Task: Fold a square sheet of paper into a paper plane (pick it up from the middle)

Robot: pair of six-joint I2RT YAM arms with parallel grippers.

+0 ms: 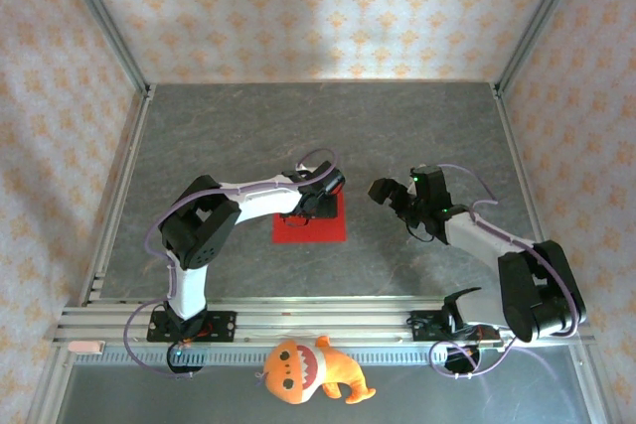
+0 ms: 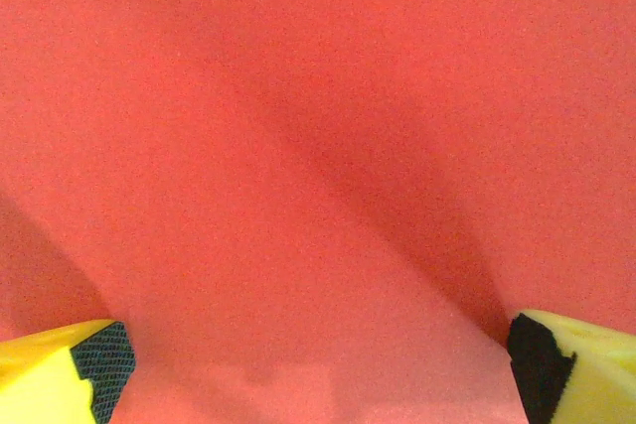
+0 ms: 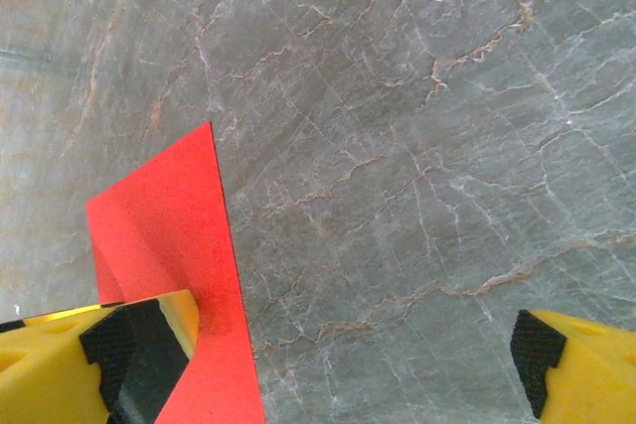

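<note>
The square sheet of paper is bright red and lies on the grey marbled table in the middle. My left gripper reaches down onto its far part. In the left wrist view the paper spreads under the wide-open left gripper, with a soft shadowed ridge running across it. My right gripper hovers open just right of the sheet. In the right wrist view the paper shows at the left, its corner pointing up, and one of the fingers overlaps its edge. The open right gripper spans bare table.
An orange plush toy with white teeth lies by the near rail, between the arm bases. Metal frame posts and patterned walls bound the table on three sides.
</note>
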